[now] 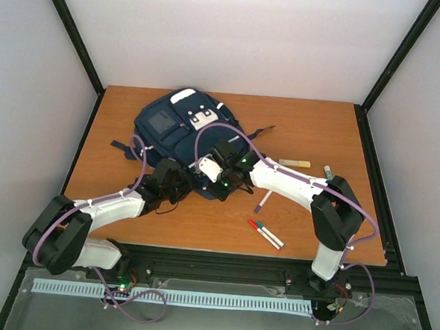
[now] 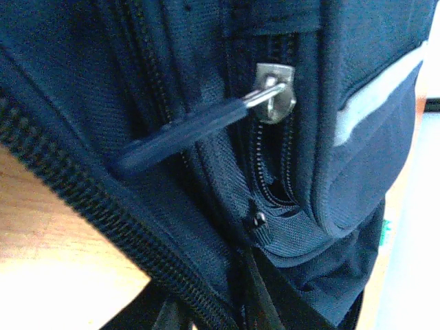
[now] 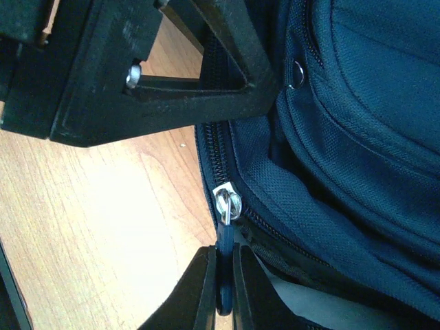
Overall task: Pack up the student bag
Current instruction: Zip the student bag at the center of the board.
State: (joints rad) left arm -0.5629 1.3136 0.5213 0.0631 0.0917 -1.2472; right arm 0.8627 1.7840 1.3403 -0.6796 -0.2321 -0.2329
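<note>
The navy student bag lies flat at the back of the table. My right gripper is shut on the blue pull tab of a silver zipper slider at the bag's near edge, beside a pale sheet inside the opening. My left gripper is pressed into the bag's near-left side, with a fold of fabric and zipper track between its dark fingers. A second silver slider with a blue pull tab hangs free in the left wrist view. From above, both grippers meet at the bag's near rim.
Loose on the wood to the right lie a purple marker, a red marker and a second one, a yellow highlighter and a small pen. A dark strap trails left of the bag.
</note>
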